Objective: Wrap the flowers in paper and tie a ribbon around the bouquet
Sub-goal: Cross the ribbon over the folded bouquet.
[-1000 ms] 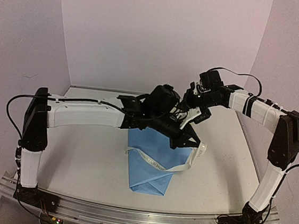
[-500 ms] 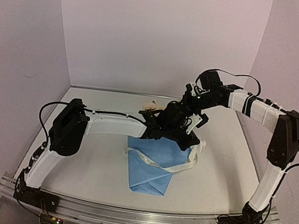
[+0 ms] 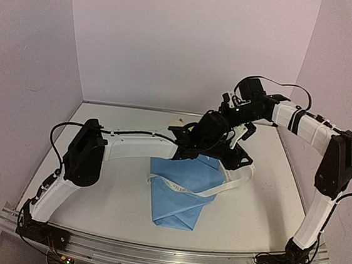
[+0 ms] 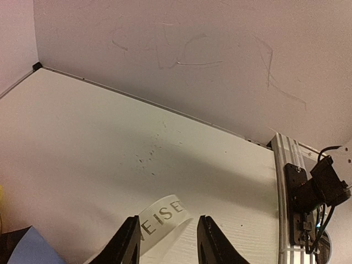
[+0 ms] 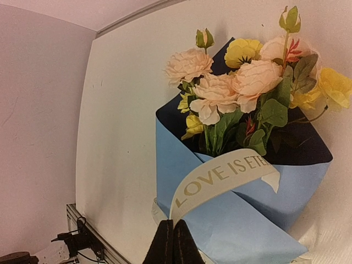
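Observation:
The bouquet lies on the table, its light blue paper (image 3: 178, 198) a cone pointing toward me. In the right wrist view the pink-cream and yellow flowers (image 5: 247, 82) top the blue paper (image 5: 220, 220), whose inside is navy. The cream ribbon (image 3: 176, 186) crosses the cone and loops out to the right. My right gripper (image 5: 173, 242) is shut on the lettered ribbon (image 5: 220, 176) where it arches over the wrap. My left gripper (image 4: 168, 242) stands open at the cone's right shoulder (image 3: 236, 158). A curl of ribbon (image 4: 162, 217) lies between its jaws, against the left finger.
An aluminium rail (image 3: 163, 257) runs along the table's near edge, with both arm bases on it. Lilac walls close the back and both sides. The left wrist view shows the rail's right end and the right arm's base with cables (image 4: 311, 192).
My left gripper has opened and let go of the ribbon. The left arm has stretched further right, and the ribbon's loop now lies further right. The right gripper stayed shut.

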Available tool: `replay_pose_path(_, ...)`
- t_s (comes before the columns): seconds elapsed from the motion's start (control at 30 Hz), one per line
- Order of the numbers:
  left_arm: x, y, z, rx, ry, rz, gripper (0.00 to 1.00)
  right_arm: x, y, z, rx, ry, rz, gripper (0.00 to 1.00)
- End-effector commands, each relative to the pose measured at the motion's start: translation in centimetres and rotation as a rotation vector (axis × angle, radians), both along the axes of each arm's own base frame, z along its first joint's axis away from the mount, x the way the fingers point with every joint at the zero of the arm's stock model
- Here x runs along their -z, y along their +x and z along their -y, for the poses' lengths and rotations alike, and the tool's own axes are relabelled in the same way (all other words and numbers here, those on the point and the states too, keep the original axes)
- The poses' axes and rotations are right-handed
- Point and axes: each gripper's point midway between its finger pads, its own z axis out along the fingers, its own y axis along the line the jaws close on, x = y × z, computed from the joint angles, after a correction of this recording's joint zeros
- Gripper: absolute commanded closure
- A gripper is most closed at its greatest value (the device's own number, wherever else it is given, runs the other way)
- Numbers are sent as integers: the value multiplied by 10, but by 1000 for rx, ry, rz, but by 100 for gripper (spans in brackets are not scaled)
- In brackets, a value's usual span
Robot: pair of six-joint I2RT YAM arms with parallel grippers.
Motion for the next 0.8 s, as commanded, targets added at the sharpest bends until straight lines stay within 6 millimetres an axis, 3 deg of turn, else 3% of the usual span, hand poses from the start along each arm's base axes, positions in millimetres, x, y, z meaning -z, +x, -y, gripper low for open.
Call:
replay_pose_path(0.0,-36,-15,-5,85,-73,-10,51,-2,4,-2,-13,-19,16,100)
replay_pose_path(0.17,-73,-26,-34,96,-118,-27,34,2,4,-3,-22,-19,10,100)
replay_pose_path(0.23,-87,-26,-51,85,-149,-47,33,0,2,-5,-31,-10,8,100)
replay_pose_path(0.33,-91,-20,-91,17,-162,-115,33,-6,-5,-5,-45,1,19,100)
replay_pose_path(0.43,-71,-4,-142,-111,-109,-200,39,-14,-15,-7,-69,7,48,100)
replay_pose_path(0.6,-13,22,-230,-343,11,-340,48,-36,-45,-22,-144,36,118,100)
replay_pose_path(0.7,31,22,-267,-412,142,-426,49,-42,-69,-37,-225,45,143,100)
replay_pose_path(0.77,54,21,-280,-408,213,-485,47,-45,-86,-47,-275,47,159,100)
